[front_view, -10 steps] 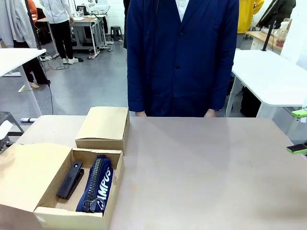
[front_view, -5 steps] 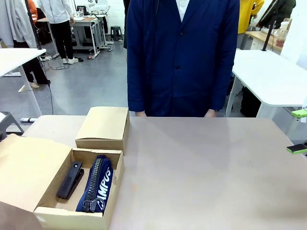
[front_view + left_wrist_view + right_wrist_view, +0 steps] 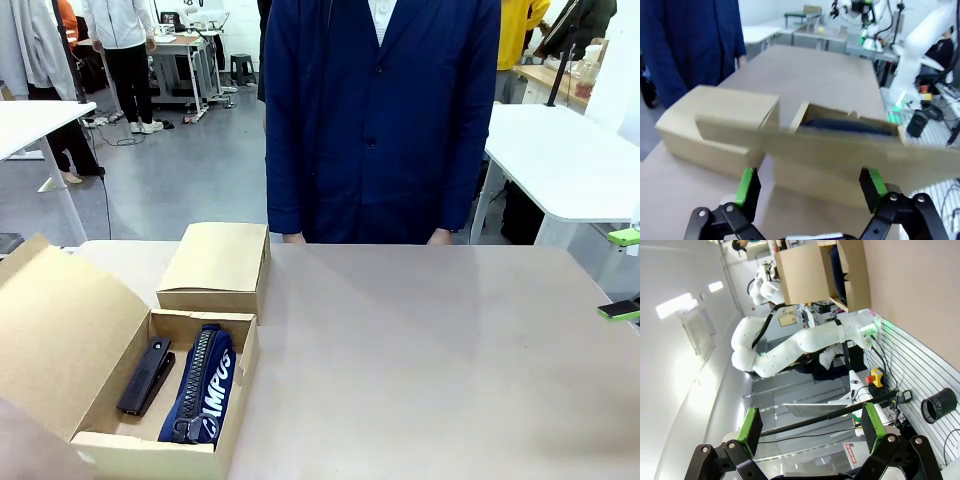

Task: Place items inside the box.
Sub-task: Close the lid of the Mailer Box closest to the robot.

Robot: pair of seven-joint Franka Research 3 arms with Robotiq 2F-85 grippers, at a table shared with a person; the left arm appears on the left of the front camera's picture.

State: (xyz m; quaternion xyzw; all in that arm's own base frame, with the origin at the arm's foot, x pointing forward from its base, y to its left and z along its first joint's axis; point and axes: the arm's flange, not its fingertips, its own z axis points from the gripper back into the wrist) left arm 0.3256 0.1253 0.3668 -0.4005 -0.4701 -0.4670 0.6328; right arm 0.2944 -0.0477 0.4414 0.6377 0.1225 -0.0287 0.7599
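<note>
Since a second ago the lid flap point(image 3: 55, 330) of the open cardboard box point(image 3: 160, 445) has risen from lying nearly flat to standing at a steep slant at the box's left side; everything else on the bench point(image 3: 420, 350) is as it was.

Inside the box lie two of the items: a black stapler point(image 3: 146, 376) along the left and a navy zip pouch with white lettering point(image 3: 201, 384) beside it on the right, both running lengthwise. A second, closed cardboard box point(image 3: 215, 268) sits just behind the open one, touching or nearly touching its far edge. A person in a dark blue coat point(image 3: 380, 120) stands at the far side of the bench, fingertips resting at its edge.

From the left wrist view, the left pincer point(image 3: 809, 186) stands wide, its green pads point(image 3: 746, 184) apart, with the lifted flap stretching across just ahead of them; whether a finger touches the cardboard cannot be told. The pouch's dark zip edge shows over the flap, and the closed box is to the left.

From the right wrist view, the right pincer point(image 3: 809, 424) is spread wide with nothing between its fingers, well away from the boxes. In the front view its green pads point(image 3: 621, 311) peek in at the right edge.
</note>
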